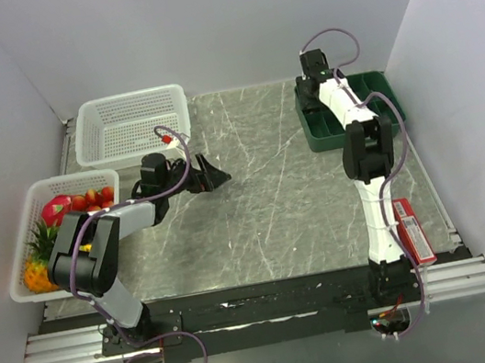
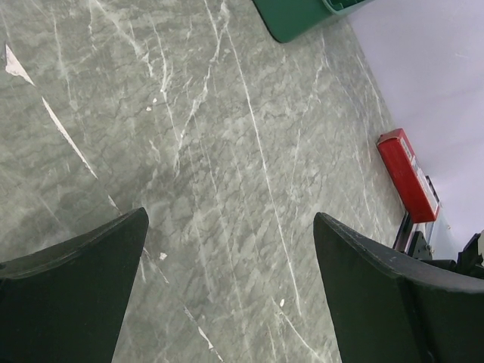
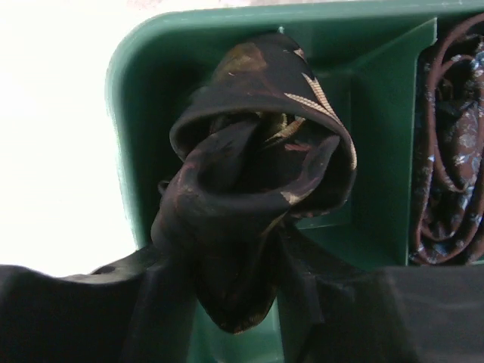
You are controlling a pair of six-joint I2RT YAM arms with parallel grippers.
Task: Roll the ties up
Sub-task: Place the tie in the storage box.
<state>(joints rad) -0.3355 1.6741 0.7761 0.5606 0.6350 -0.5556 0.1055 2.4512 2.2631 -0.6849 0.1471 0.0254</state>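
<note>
Your right gripper (image 3: 242, 310) is reaching into the glossy green plastic tray (image 3: 378, 106) at the table's 1 o'clock corner. Its blurred black fingers are flanking the tail of a loosely coiled tie (image 3: 257, 174) of dark silky fabric with tan flecks, sitting at 9 o'clock of the divider wall, and you cannot tell whether they are pinching the cloth. A second coiled tie (image 3: 454, 151), brownish with pale blue specks, is lying at 3 o'clock of that divider, while your left gripper (image 2: 231, 219) is hovering over the veined grey marble tabletop (image 2: 227, 113) near the middle, holding its matte fingers wide around nothing.
</note>
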